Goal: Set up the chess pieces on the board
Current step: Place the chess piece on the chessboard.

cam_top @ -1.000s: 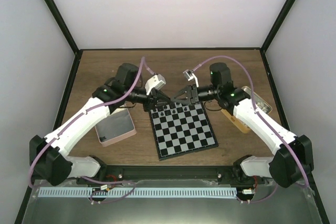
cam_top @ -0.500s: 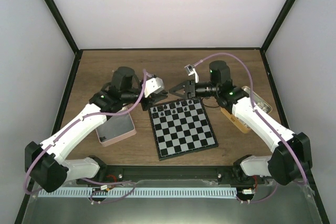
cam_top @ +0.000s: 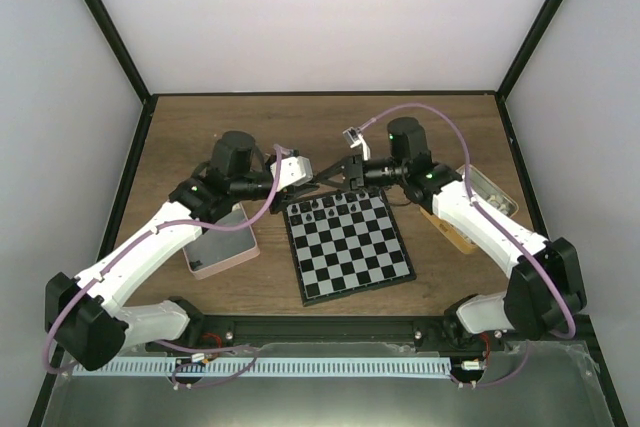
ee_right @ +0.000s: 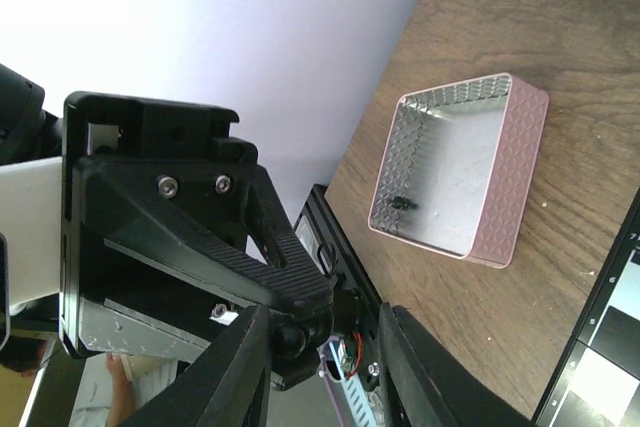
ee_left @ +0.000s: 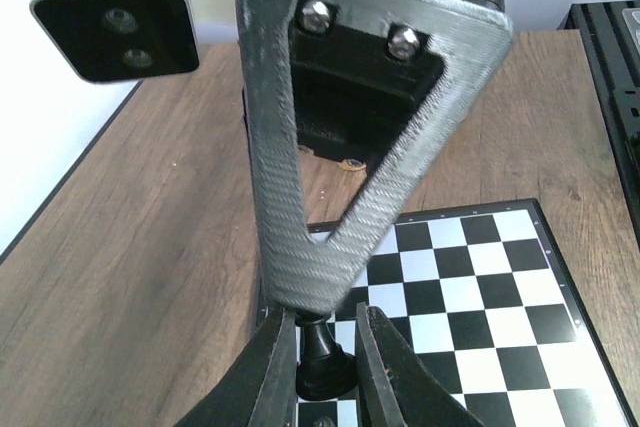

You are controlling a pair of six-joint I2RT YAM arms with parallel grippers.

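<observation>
Overhead, meeting nose to nose with both arms at the far left corner of the board (cam_top: pixel 350 247). Pinching a black chess piece (ee_left: pixel 325 372) upright in the left gripper (ee_left: pixel 327 332), fingers closed tight on its base, high above the board. Reaching in from the opposite side with the right gripper (ee_right: pixel 327 312), jaws spread apart and straddling the tip of the left gripper, with no grip on anything. Lined up along the board's far row, several black chess pieces (cam_top: pixel 335 207). Left of the board on the wooden surface (cam_top: pixel 200 137), a pink-rimmed tray (ee_right: pixel 500 177) with one small dark piece (ee_right: pixel 400 204) inside.
</observation>
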